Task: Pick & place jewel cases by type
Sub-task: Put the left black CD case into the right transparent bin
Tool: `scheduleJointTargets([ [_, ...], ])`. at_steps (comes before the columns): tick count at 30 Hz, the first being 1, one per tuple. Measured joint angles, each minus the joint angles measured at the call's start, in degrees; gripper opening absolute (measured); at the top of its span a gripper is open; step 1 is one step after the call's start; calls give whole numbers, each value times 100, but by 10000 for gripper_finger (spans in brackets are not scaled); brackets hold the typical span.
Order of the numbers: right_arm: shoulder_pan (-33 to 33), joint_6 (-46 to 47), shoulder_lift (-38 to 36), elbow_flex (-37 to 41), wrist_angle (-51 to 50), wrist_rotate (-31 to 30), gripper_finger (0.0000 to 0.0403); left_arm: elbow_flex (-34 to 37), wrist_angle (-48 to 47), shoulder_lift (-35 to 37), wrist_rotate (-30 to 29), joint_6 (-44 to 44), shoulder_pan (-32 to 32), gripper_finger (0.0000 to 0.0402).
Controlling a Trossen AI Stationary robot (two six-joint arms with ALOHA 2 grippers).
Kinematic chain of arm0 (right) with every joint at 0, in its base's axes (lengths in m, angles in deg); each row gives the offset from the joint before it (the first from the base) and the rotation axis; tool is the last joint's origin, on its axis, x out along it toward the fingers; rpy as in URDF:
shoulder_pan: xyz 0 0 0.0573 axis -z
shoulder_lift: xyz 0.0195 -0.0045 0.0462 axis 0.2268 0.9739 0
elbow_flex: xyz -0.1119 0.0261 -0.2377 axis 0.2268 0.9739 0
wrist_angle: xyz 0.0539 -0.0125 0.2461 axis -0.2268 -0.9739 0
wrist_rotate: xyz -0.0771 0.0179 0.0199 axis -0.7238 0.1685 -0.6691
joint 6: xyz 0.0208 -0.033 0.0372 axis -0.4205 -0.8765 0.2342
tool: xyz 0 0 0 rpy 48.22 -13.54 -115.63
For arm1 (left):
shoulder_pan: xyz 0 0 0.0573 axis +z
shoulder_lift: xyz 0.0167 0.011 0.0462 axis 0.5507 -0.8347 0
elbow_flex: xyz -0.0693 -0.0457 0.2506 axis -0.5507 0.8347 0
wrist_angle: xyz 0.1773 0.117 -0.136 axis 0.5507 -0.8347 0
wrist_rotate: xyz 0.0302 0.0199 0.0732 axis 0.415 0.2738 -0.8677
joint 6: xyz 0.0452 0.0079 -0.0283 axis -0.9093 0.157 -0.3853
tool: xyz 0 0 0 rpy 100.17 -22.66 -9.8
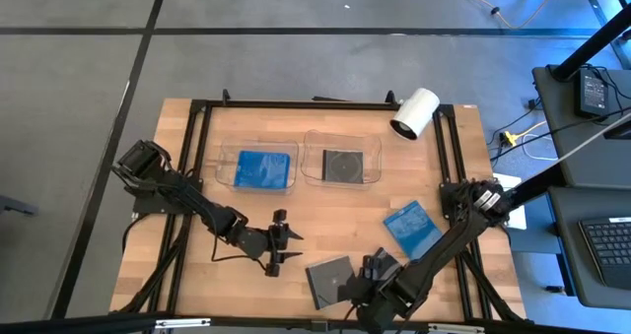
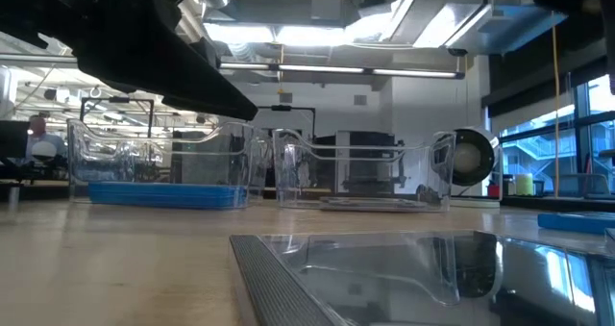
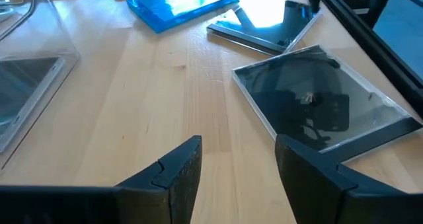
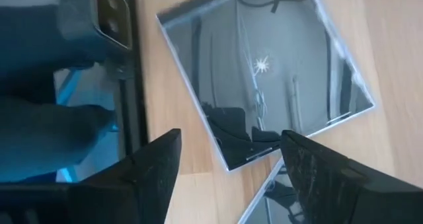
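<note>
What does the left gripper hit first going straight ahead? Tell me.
Likely the dark jewel case lying flat on the table just beyond the open left gripper, slightly off to one side; depth is hard to judge.

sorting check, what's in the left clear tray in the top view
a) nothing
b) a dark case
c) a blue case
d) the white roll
c: in the high view the left tray holds a blue case, while the dark case sits in the right tray.
</note>
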Motion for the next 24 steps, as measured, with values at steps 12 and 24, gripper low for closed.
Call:
scheduleJointTargets([
  [12,0,73,458,2,150,451,264,-1,-1,-26,684,-3,-11,181],
  [24,2,765,458,7,-167,867,264,0,145,-238,766,3,-11,180],
])
